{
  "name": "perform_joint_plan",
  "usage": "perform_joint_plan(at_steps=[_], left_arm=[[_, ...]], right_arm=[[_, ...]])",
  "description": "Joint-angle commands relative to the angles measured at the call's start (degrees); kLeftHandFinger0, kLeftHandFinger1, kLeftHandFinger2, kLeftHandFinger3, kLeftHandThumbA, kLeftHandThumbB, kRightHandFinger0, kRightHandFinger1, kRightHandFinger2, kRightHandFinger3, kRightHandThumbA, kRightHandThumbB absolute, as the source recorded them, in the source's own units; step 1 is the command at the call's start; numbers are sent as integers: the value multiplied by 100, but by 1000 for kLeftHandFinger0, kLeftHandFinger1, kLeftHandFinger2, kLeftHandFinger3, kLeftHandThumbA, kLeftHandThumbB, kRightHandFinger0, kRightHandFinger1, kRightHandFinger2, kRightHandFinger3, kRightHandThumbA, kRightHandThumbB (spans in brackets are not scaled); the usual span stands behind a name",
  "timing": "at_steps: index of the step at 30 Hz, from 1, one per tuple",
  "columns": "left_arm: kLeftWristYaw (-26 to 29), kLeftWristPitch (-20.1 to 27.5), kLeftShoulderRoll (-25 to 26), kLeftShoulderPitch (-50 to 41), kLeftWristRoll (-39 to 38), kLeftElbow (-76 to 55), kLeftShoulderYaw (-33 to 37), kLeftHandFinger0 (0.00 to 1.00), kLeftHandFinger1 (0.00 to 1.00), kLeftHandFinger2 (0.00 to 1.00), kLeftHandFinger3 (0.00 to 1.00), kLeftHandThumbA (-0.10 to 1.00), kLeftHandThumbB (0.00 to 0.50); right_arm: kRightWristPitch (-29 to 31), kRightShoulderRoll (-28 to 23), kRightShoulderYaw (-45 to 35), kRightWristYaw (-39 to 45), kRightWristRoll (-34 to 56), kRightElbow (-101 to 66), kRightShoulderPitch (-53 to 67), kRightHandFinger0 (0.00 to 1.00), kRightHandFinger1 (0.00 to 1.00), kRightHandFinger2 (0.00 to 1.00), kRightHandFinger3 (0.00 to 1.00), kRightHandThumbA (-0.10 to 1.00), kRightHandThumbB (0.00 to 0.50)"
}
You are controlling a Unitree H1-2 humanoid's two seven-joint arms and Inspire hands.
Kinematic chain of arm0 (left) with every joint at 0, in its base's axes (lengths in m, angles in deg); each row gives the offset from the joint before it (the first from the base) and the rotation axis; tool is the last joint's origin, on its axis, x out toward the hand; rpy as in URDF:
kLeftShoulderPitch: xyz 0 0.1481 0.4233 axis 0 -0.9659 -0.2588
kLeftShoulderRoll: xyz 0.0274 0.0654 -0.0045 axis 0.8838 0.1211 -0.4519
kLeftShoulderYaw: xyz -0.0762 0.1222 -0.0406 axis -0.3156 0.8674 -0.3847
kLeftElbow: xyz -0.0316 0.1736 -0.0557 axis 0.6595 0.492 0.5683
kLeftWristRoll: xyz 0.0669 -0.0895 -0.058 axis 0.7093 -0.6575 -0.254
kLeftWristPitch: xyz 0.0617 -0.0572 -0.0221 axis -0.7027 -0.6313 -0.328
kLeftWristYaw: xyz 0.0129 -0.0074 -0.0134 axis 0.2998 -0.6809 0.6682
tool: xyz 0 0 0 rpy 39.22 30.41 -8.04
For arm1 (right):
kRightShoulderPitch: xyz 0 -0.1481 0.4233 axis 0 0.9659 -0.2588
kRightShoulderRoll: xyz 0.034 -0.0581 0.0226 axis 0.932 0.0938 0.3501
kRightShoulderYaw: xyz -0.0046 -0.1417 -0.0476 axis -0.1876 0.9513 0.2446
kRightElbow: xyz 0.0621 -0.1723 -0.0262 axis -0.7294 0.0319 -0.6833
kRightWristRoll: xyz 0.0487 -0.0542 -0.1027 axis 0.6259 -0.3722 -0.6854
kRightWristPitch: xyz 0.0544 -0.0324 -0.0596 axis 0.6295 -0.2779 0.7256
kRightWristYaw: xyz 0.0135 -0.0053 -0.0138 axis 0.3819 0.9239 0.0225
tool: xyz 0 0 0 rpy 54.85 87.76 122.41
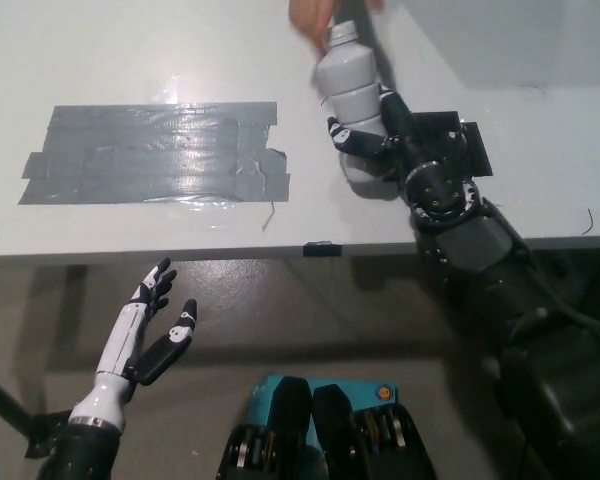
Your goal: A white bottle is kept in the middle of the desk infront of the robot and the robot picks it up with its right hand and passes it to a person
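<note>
Bright overhead; tape (155, 153) glare (slight blur)

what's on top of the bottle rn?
A person's hand reaches the top of the bottle; the cap is in plain view. Right hand holds the bottle lower down.

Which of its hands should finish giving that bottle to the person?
The right hand: it already holds the white bottle, raised to the person's hand at the cap. The left hand hangs open below the desk edge.
</note>
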Motion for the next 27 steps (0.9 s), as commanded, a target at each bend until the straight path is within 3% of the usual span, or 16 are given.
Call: perform_joint_plan(at_steps=[1, 7, 10, 13, 14, 15, 16, 17, 18, 19, 21, 27], left_arm=[[34, 77, 109, 16, 151, -154, 4, 1000, 1000, 1000, 1000, 491, 10], [-1, -17, 93, 15, 103, -205, -18, 1000, 1000, 1000, 1000, 433, 10], [-10, 14, 113, 4, 105, -189, -19, 1000, 1000, 1000, 1000, 406, 7], [-23, -5, 124, 40, 112, -162, -14, 1000, 1000, 1000, 1000, 411, 17], [-25, -33, 125, 22, 131, -198, -7, 1000, 1000, 1000, 1000, 410, 14], [-28, -59, 121, 3, 136, -233, -5, 1000, 1000, 1000, 1000, 409, 13], [-28, -70, 119, -3, 139, -247, -5, 1000, 1000, 1000, 1000, 407, 13], [-17, -59, 113, 19, 162, -209, 5, 1000, 1000, 1000, 1000, 405, 18], [-15, -11, 120, 24, 166, -171, 9, 1000, 1000, 1000, 1000, 412, 23], [-15, 4, 123, 15, 163, -169, 6, 1000, 1000, 1000, 1000, 414, 24], [-22, -9, 138, 6, 164, -195, -4, 1000, 1000, 1000, 1000, 416, 25], [-31, -11, 134, 49, 169, -203, -3, 1000, 1000, 1000, 1000, 409, 26]], right_arm=[[42, 57, 28, -174, -50, 115, -507, 160, 616, 918, 856, -100, 163], [-1, 138, 27, -156, -33, 187, -630, 175, 615, 904, 847, -100, 180], [12, 170, 10, -199, -17, 166, -673, 102, 564, 880, 841, -100, 161], [92, 177, -27, -265, 9, 62, -689, 62, 533, 855, 837, -100, 173], [132, 187, -34, -289, 13, 16, -673, 115, 582, 896, 872, -100, 190], [197, 193, 10, -356, -42, -30, -648, 366, 842, 1000, 1000, -14, 283], [224, 195, 30, -385, -65, -50, -639, 458, 853, 1000, 1000, -3, 260], [327, 178, -41, -134, 54, -91, -624, 944, 1000, 1000, 1000, 265, 348], [464, 131, -60, 344, 153, -109, -603, 1000, 1000, 1000, 1000, 406, 409], [491, 121, -53, 466, 166, -115, -598, 1000, 1000, 1000, 1000, 460, 428], [394, 74, 144, 592, -25, -175, -603, 1000, 1000, 1000, 1000, 676, 499], [616, -41, 224, 585, -50, -543, -454, 1000, 1000, 1000, 1000, 775, 500]])
